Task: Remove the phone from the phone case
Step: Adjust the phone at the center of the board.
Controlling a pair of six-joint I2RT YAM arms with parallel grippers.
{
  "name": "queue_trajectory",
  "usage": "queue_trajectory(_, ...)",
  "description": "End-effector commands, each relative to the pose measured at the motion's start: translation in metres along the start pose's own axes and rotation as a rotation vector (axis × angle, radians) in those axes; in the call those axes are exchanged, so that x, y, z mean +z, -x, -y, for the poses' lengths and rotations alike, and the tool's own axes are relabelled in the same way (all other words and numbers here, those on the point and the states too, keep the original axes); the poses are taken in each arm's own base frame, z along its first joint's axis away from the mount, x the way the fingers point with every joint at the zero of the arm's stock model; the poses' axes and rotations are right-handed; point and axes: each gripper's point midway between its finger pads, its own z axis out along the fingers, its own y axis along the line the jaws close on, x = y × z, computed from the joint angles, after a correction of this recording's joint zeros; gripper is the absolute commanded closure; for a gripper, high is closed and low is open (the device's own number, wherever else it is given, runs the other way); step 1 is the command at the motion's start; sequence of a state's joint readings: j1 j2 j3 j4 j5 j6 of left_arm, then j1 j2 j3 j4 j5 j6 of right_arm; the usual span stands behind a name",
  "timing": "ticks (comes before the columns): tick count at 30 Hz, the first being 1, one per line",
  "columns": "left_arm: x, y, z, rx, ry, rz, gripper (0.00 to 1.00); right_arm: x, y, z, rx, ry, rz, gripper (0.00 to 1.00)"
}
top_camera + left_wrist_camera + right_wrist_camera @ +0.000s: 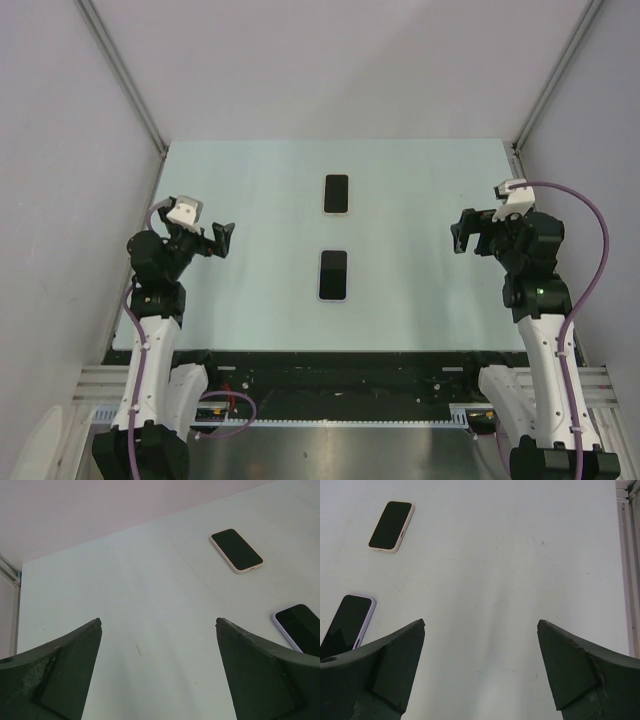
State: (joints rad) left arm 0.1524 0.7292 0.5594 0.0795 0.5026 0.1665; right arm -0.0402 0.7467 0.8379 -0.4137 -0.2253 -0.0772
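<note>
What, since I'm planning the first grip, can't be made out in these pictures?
- Near phone: left wrist view, its end cut off by the frame edge and a finger.
- Right wrist view: same phone's end behind a finger.
- Far phone: top view, case lip too small.

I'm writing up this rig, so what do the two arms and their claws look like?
The left arm and right arm have white links, black joints and a purple cable each. The left claw and right claw have dark wedge-shaped fingers; a white camera block tops each wrist.
</note>
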Motion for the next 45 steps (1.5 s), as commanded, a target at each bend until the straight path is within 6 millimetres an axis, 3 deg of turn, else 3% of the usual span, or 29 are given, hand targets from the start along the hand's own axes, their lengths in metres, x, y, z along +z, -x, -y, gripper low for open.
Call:
queue_trajectory(1, 0.002, 0.001, 0.006, 0.022, -0.037, 0.009, 0.0, -0.003, 0.012, -0.004, 0.005, 0.012, 0.044, 0.0)
queue_trajectory(13, 0.003, -0.003, 0.007, 0.016, -0.048, -0.001, 0.0, 0.008, 0.004, -0.004, -0.111, 0.052, 0.013, 0.0)
queue_trajectory(21, 0.006, -0.009, 0.009, 0.016, -0.064, -0.018, 0.0, 0.017, -0.004, 0.002, -0.093, 0.03, -0.026, 0.0)
queue_trajectory(34, 0.009, -0.017, 0.018, 0.032, -0.111, -0.035, 0.0, 0.049, -0.041, -0.047, -0.167, 0.236, -0.162, 0.03)
queue_trajectory(40, 0.01, -0.021, 0.02, 0.035, -0.124, -0.042, 0.0, 0.062, -0.055, -0.089, -0.253, 0.351, -0.193, 0.02)
queue_trajectory(45, 0.01, -0.024, 0.021, 0.037, -0.13, -0.047, 0.0, 0.068, -0.084, -0.127, -0.326, 0.468, -0.271, 0.0)
